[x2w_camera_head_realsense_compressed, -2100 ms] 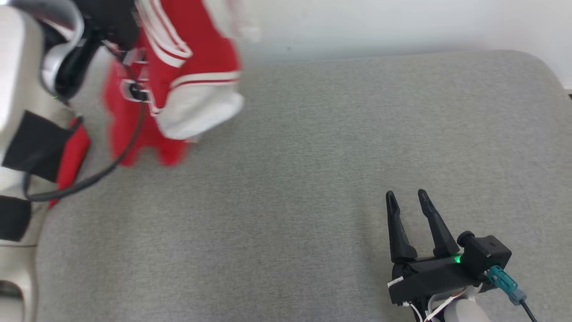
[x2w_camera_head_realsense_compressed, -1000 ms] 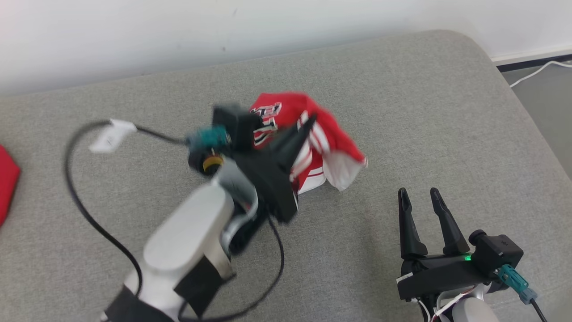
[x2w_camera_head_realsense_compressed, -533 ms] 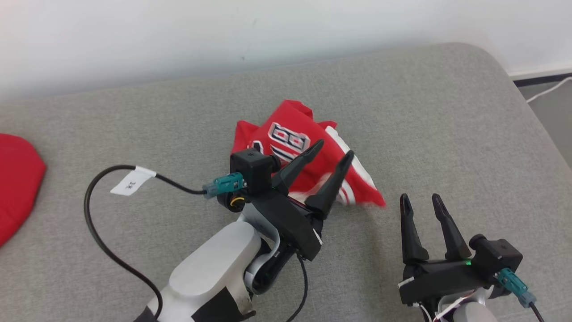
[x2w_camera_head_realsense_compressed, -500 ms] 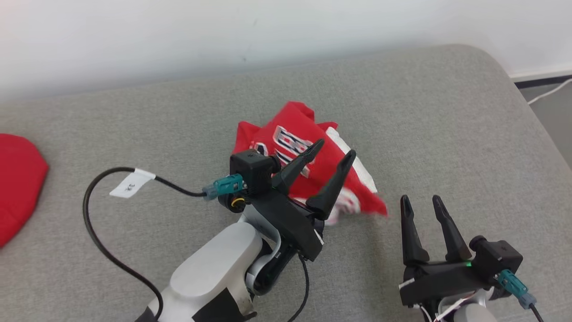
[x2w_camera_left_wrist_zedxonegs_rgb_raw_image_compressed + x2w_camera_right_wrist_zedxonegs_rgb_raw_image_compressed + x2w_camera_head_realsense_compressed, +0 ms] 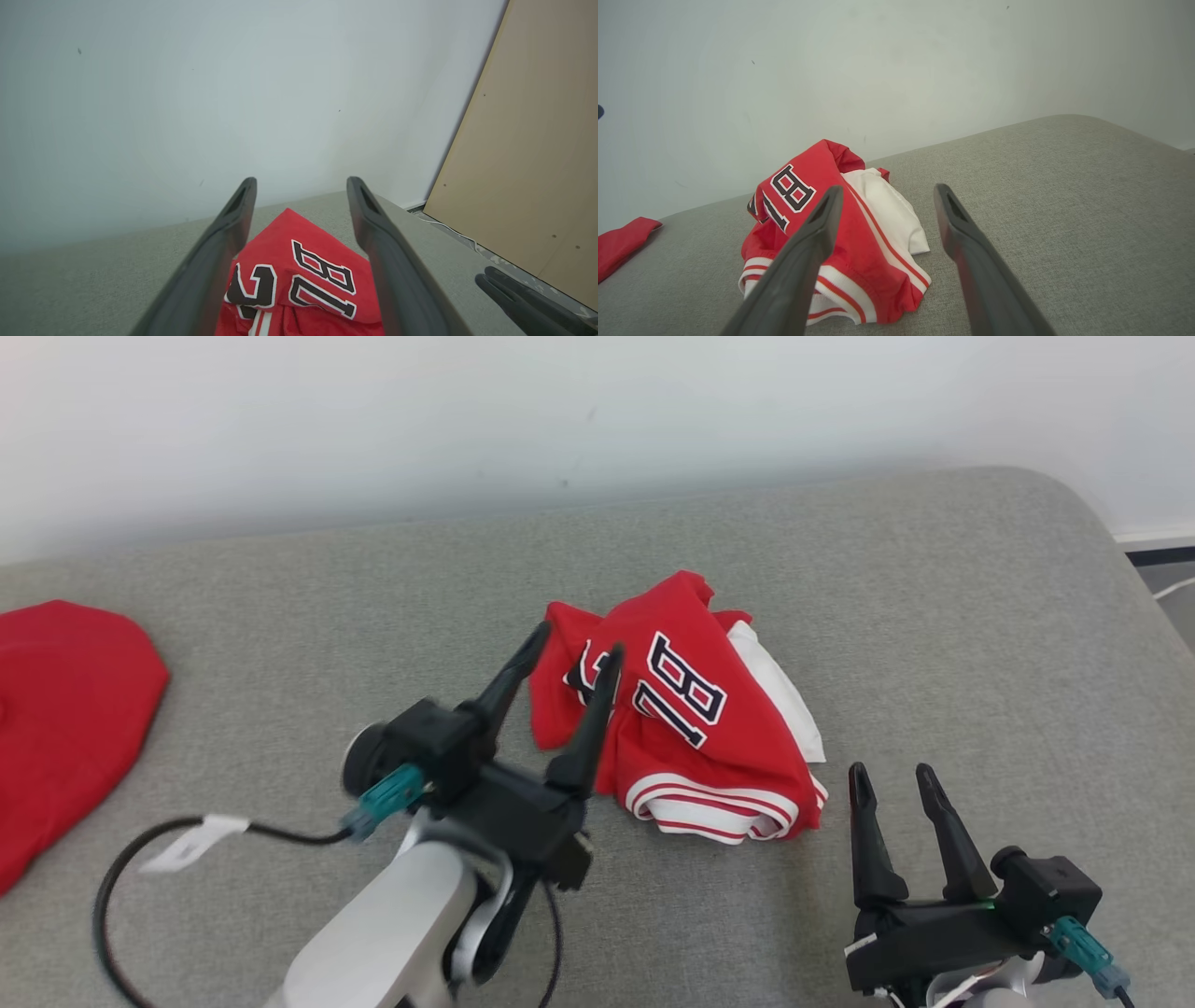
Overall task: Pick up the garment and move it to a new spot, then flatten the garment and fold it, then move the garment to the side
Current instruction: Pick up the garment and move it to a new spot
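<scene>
Red jersey (image 5: 695,737) lies crumpled mid-cushion (image 5: 934,616) in the head view; the left gripper (image 5: 578,642) is spread and empty at its left edge, and the right gripper (image 5: 891,770) is spread near its lower right corner. Left wrist view: jersey between parted fingers. Right wrist view: jersey ahead-left, fingers apart.

Grey fabric-covered surface (image 5: 934,616) fills mid-frame below a pale wall | crumpled red-and-white garment (image 5: 738,747) with dark numerals lies at centre | red cloth (image 5: 65,709) at left edge, well apart
</scene>
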